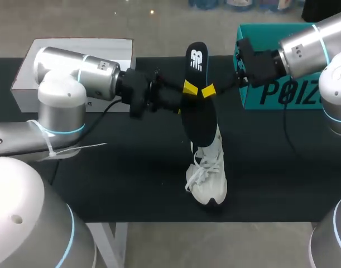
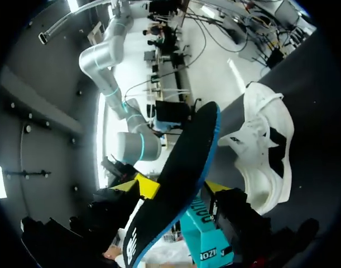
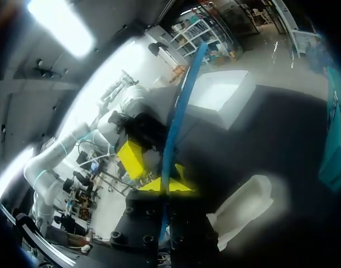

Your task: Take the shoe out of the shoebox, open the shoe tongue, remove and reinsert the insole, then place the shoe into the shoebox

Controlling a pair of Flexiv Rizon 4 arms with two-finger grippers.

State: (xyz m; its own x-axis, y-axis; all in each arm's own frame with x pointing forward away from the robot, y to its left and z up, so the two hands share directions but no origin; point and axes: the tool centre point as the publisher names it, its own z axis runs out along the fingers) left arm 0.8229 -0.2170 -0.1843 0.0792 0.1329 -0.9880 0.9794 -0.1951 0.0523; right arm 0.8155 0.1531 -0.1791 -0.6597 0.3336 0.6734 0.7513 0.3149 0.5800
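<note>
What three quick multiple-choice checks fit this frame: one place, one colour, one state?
1. Where is the shoe? A in a box; B on the table; C gripped in a hand.
2. What colour is the shoe? A black; B white; C teal.
3. What state is the insole in? A inside the shoe; B flat on the table; C held up in the air.

1 B: the shoe stands on the black table top, outside the teal shoebox.
2 B: its upper and laces are white.
3 C: the right hand clamps the insole above the shoe.
</note>
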